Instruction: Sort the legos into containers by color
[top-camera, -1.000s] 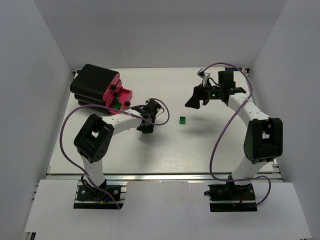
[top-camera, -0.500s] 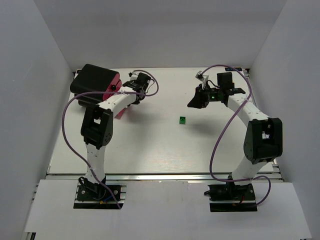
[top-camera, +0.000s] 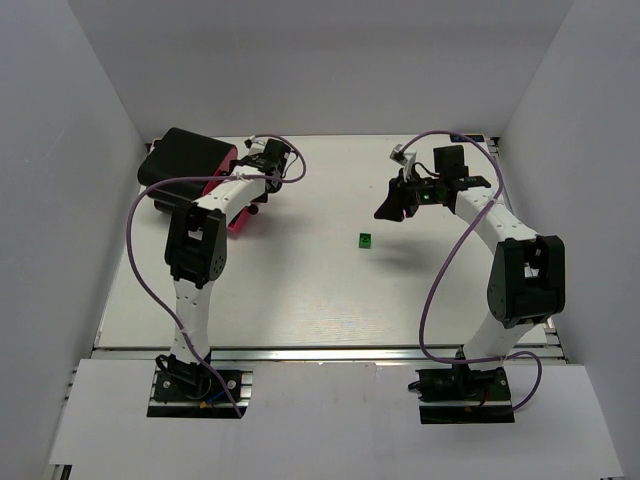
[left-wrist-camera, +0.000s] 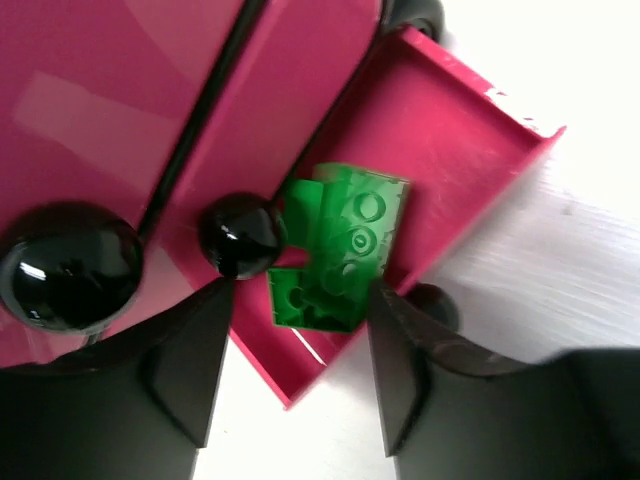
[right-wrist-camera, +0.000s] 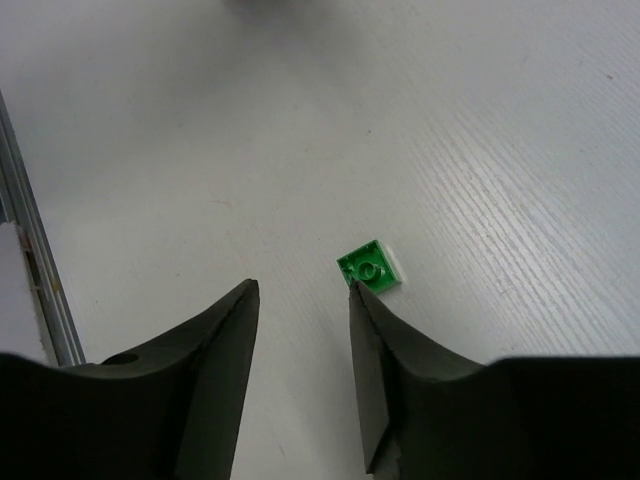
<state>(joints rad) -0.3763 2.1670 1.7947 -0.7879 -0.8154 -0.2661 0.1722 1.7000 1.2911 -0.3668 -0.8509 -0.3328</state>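
The left gripper (left-wrist-camera: 300, 325) hangs over the one pulled-out magenta drawer (left-wrist-camera: 470, 150) of the black cabinet (top-camera: 185, 160), its two fingers spread apart and clamped on nothing. A small cluster of green legos (left-wrist-camera: 345, 245) lies inside that drawer against its front corner, just beside a round black knob (left-wrist-camera: 240, 235). In the wrist view the cluster's lower edge sits between the fingertips, clear of the left one. The other drawer fronts (left-wrist-camera: 120, 100) stand closed. The right gripper (right-wrist-camera: 302, 300) hovers above the white table (top-camera: 330, 300), its fingers parted and empty. A single green lego brick (right-wrist-camera: 370, 268) lies studs down on the table, just beyond the tip of the finger seen on the right.
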